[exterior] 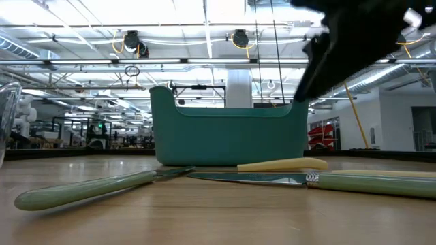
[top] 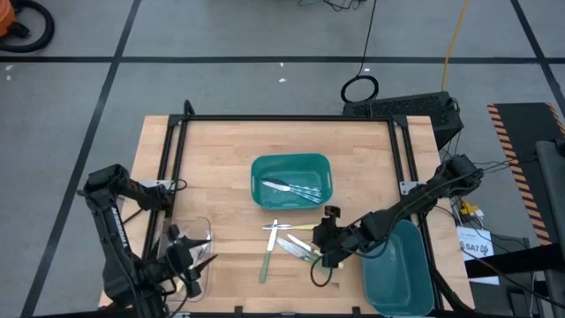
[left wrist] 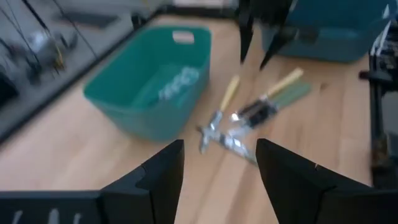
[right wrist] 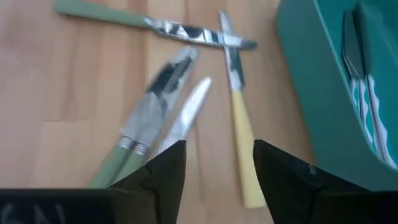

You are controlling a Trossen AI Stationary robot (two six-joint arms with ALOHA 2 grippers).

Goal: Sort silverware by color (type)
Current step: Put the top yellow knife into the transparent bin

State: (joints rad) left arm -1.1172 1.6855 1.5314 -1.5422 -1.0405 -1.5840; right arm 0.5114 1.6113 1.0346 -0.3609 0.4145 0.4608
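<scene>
- The landmark here is the teal bin [top: 291, 181] in the middle of the table [top: 221, 150]; inside it lie a few all-metal pieces [top: 296, 189], so that colour appears to be sorted already.
- Just in front of the teal bin, on bare wood, sits the loose pile of silverware [top: 291, 243]: a green-handled piece [top: 264, 263] lying nearly straight away from the bin, a yellow-handled piece [top: 296, 227] crossing its head, and a pair of green-handled knives [right wrist: 134, 146] overlapping beside it.
- The right gripper [top: 327, 237] hangs over the near edge of that pile, on the side away from the teal bin; its fingers stand moderately apart with nothing between them, and its wrist view looks down at a slant on the knife blades.
- The left gripper [top: 199, 256] waits well off to the side of the teal bin, over a clear container [top: 190, 238]; its fingers are spread partway and empty.
- A second teal bin [top: 402, 269] lies under the right arm, farther from the first one than the pile.
- My judgement of the step: pick one piece from the pile; choose a handle that lies free of the others, such as the yellow one, rather than the crossed blades; come down square across the handle so the fingers straddle it, close fully before lifting, and lift straight up so neighbours are not dragged along.
</scene>
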